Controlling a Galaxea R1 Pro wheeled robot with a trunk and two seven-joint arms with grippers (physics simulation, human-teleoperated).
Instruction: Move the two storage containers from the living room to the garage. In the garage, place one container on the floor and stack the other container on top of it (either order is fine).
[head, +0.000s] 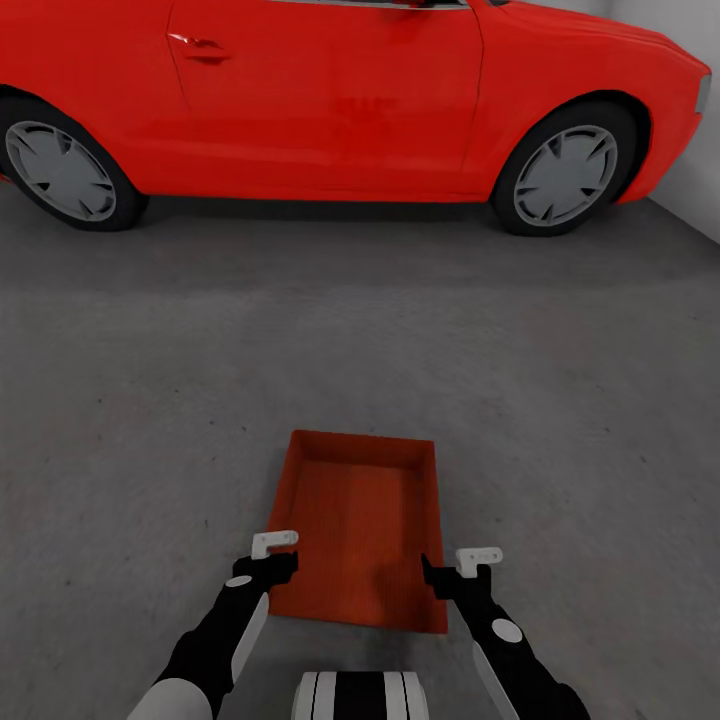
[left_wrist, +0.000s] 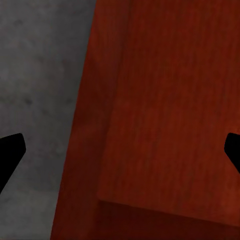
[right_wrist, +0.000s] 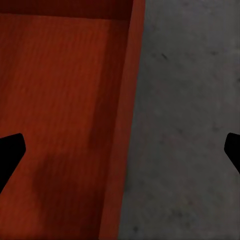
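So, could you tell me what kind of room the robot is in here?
Most likely a garage: a red car is parked on a rough grey concrete floor, with a pale wall beside it.

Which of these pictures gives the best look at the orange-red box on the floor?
The head view: the whole storage container shows there, open-topped, on the grey floor before the red car. The left wrist view shows one wall and some inside; the right wrist view likewise.
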